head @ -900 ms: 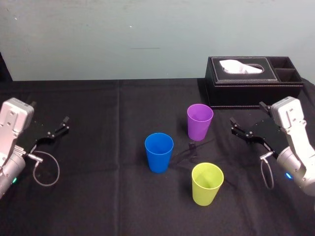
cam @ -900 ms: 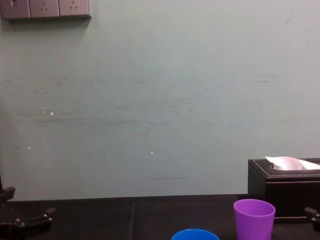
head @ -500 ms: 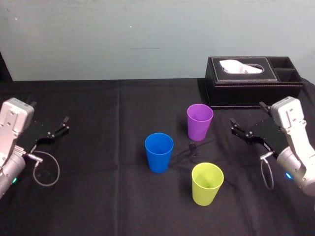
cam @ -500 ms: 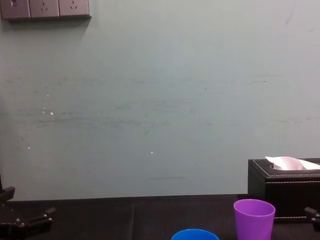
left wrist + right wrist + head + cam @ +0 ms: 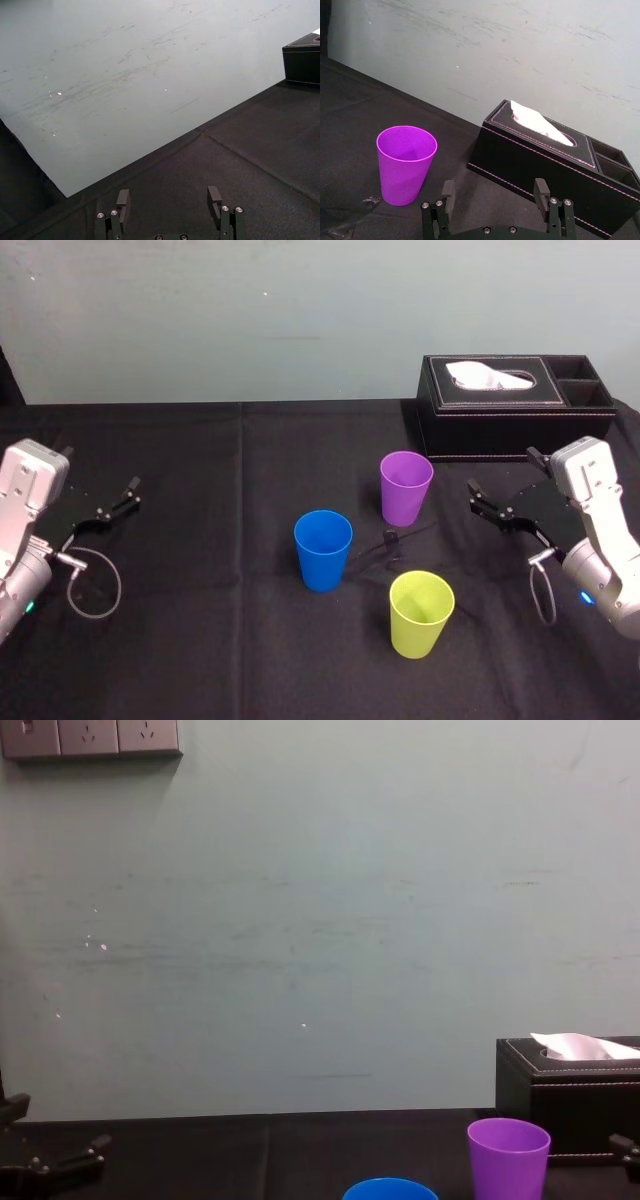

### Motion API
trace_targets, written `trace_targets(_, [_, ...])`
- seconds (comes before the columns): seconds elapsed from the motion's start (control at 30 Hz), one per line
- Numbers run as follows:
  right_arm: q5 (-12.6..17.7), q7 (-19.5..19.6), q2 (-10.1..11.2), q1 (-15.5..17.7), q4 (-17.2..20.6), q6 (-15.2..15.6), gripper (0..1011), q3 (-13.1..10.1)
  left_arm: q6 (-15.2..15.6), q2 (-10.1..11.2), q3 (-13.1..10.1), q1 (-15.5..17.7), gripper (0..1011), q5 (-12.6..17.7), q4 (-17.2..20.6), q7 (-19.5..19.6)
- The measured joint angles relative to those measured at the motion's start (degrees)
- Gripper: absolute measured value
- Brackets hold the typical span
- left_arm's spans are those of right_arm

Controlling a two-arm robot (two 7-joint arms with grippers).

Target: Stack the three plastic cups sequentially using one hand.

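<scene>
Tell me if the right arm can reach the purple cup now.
Probably yes: the open right tool faces the purple cup across bare cloth, and the tissue box stands off that path.

A table (image 5: 200, 660) draped in a black cloth (image 5: 180, 470) carries four things. Three plastic cups stand upright on it, open ends up, none touching another: a blue cup (image 5: 323, 550) near the middle, a purple cup (image 5: 405, 488) farther back to its right, and a yellow-green cup (image 5: 420, 614) nearest, right of the blue. A black tissue box (image 5: 510, 420) sits at the far right, with a white tissue (image 5: 490, 376) poking out.
</scene>
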State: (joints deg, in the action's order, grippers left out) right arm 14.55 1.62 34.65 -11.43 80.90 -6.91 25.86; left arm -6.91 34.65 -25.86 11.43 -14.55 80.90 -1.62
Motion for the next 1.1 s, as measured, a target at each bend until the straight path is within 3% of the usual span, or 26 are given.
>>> trace_targets(0.67, [0.0,0.0,0.0,0.0,0.0,0.0,1000,0.0,0.0,0.0,0.0,0.0,1010,0.0,0.0,0.0])
trace_targets(0.87, [0.6,-1.7,0.6,0.8,2.0,1.1,1000,-1.6,0.0,0.0,0.0,0.0,1010,0.0,0.0,0.0])
trace_targets(1.1, [2.7,-4.9,3.2,3.0,6.1,2.6,1000,-4.7,0.0,0.0,0.0,0.0,1010,0.0,0.0,0.0])
